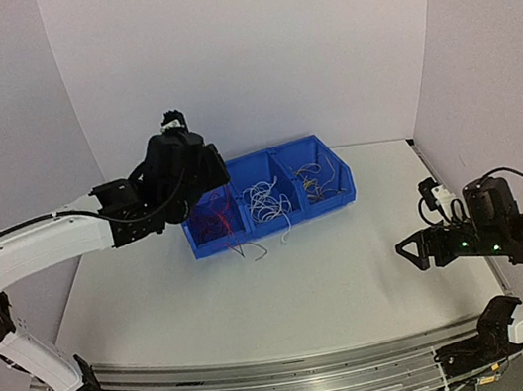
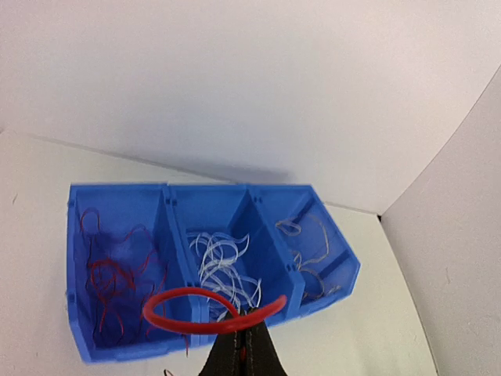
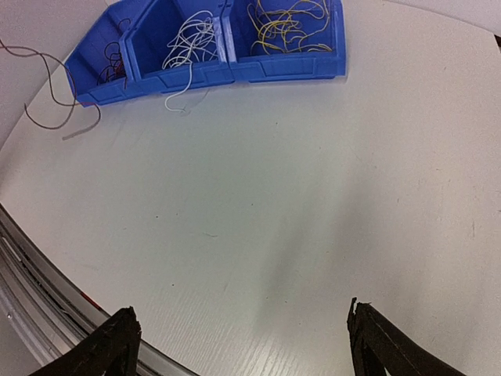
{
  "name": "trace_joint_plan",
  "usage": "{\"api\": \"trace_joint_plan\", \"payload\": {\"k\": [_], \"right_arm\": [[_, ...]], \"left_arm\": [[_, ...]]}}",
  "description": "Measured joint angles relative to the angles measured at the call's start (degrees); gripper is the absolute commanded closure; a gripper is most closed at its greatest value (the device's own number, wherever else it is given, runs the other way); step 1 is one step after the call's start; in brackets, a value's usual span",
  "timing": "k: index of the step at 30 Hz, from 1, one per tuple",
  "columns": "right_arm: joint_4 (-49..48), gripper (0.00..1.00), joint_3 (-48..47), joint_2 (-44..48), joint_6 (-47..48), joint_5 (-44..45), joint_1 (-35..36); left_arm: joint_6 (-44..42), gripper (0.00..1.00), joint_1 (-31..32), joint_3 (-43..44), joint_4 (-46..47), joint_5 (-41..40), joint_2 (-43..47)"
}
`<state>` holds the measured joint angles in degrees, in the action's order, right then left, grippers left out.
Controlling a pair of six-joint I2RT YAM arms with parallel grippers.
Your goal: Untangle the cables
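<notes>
The blue bin (image 3: pixel 282 66) is looking like moulded plastic, smooth and faintly glossy. Just in front of it, the looped dark red cable (image 2: pixel 150 315) is showing smooth, shiny insulation. The white cables (image 2: pixel 219 266) in the bin's middle compartment and the yellow-orange cables (image 3: pixel 286 27) in its right one are looking equally slick. The table (image 3: pixel 274 196) under the bin is showing a matt white surface with faint streaks. Behind the bin, the walls (image 1: pixel 248 57) are appearing matt white. Nearer than the bin, the rail (image 1: pixel 272 379) is gleaming as brushed metal.

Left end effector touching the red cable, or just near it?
Touching. In the left wrist view, the left end effector is shut, and the looped red cable runs straight into its closed tips, pinched there above the blue bin.
</notes>
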<state>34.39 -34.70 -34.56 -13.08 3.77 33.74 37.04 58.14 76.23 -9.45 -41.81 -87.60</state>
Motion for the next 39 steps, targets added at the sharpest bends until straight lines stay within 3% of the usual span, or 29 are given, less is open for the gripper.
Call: {"api": "trace_joint_plan", "payload": {"k": [7, 19, 31, 39], "right_arm": [[0.06, 0.1, 0.15, 2.04, 0.32, 5.39, 0.0], [0.04, 0.1, 0.15, -2.24, 1.68, 11.21, 0.0], [0.04, 0.1, 0.15, -3.28, 2.84, 12.45, 0.0], [0.04, 0.1, 0.15, -3.4, 3.69, 13.34, 0.0]], "left_arm": [[-10.0, 1.0, -12.77, 8.81, 8.15, 12.47, -4.12], [-8.39, 1.0, -28.06, 17.55, 9.63, 32.86, -20.2], [-8.1, 1.0, -28.11, 31.92, 5.79, 38.99, -25.99], [-7.73, 1.0, -28.1, 32.37, 6.8, 40.37, -21.86]]}}
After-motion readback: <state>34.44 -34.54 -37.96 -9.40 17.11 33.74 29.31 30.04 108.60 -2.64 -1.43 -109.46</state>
